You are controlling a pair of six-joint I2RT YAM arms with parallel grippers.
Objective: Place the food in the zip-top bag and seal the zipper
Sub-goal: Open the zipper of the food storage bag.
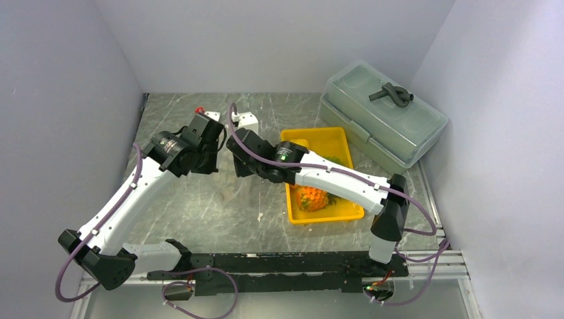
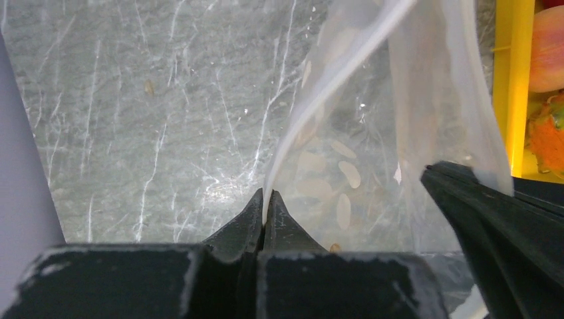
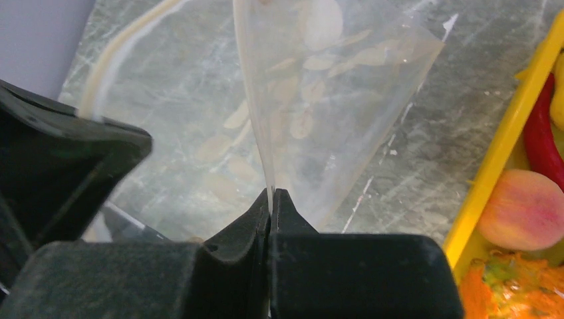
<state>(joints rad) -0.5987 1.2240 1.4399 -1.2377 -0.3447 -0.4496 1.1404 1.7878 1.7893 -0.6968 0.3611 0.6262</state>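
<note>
Your two arms meet above the middle of the desk point(image 1: 199, 206), each gripping the zip-top bag point(image 2: 372, 146) by its mouth edge. Your left jaws are pressed together on one lip of the mouth; in the left wrist view the whitish zipper point(image 2: 332, 73) climbs away from them toward 1 o'clock. Your right jaws are clamped on the other lip, and in the right wrist view the clear, white-dotted film rises from them toward 12 o'clock. The two lips stand apart, so the mouth gapes between the arms, while the pouch hangs below toward the desk; you cannot tell from these views whether its bottom touches the surface. The food lies in the yellow tray point(image 1: 326, 136), at 3 o'clock from the jaws in the top view, outside the bag. The orange pineapple point(image 1: 311, 197) rests at the tray's 6 o'clock end, partly under your right arm. The orange round fruit point(image 3: 525, 209) sits just beside it, with the red chili pepper point(image 3: 540, 143) next along the tray's rim. A grey-green lidded box point(image 1: 379, 123) stands at 2 o'clock on the desk, near the tray's far corner.
</note>
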